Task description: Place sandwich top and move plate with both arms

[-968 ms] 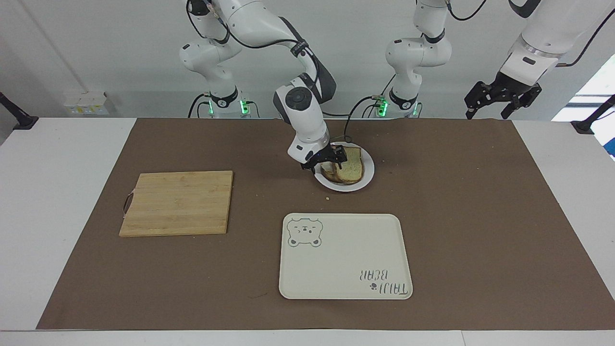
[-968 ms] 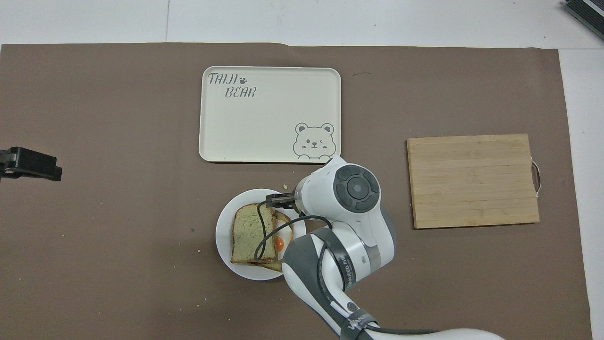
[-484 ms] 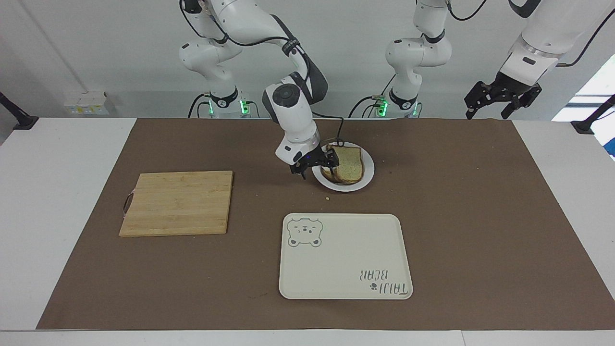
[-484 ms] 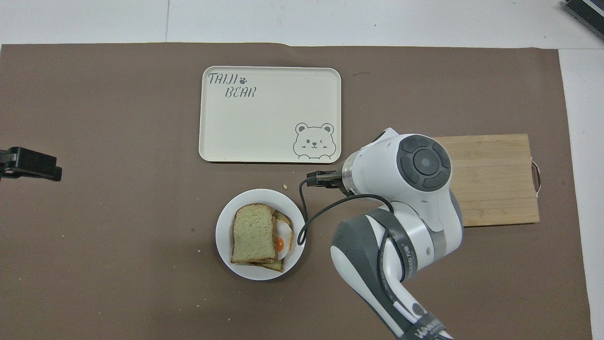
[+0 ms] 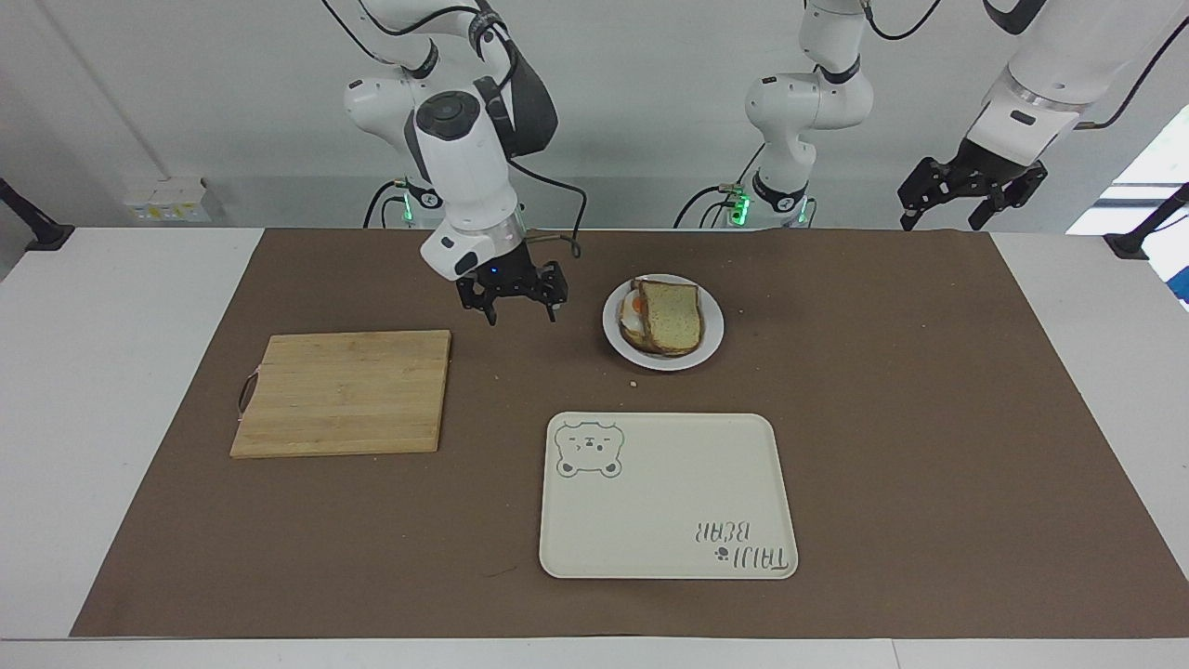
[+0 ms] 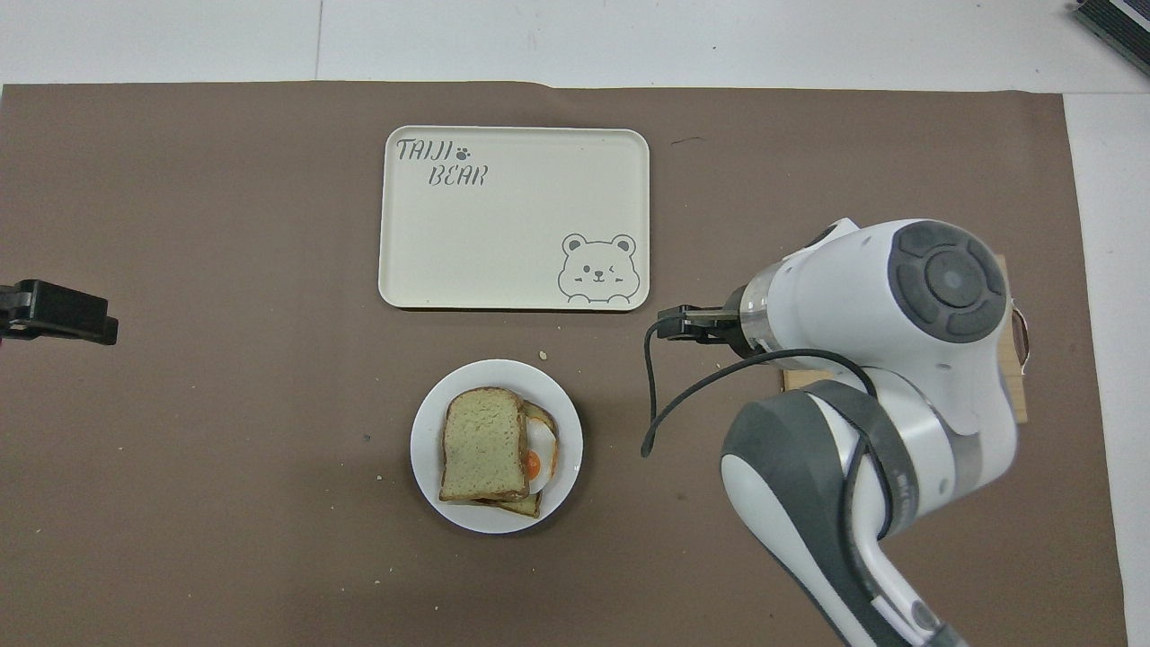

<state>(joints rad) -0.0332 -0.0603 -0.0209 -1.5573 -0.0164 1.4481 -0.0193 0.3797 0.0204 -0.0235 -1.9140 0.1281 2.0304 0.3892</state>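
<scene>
The sandwich top (image 5: pixel 671 313) (image 6: pixel 482 443), a pale speckled slice with brown crust, lies flat on the egg-bearing slice, and a strip of egg (image 6: pixel 535 454) shows at its side. Both rest on the small white plate (image 5: pixel 711 346) (image 6: pixel 431 422). My right gripper (image 5: pixel 516 302) hangs open and holds nothing, over the brown mat between the plate and the cutting board, apart from the plate. In the overhead view its own wrist hides most of it. My left gripper (image 5: pixel 966 200) (image 6: pixel 54 312) waits open, raised over the left arm's end of the table.
A cream bear tray (image 5: pixel 664 497) (image 6: pixel 512 216) lies farther from the robots than the plate. A wooden cutting board (image 5: pixel 344 392) sits toward the right arm's end. A few crumbs (image 5: pixel 633 383) dot the mat beside the plate.
My right gripper has left the plate, risen and swung toward the cutting board. The top slice stays on the egg slice. The left arm has not moved.
</scene>
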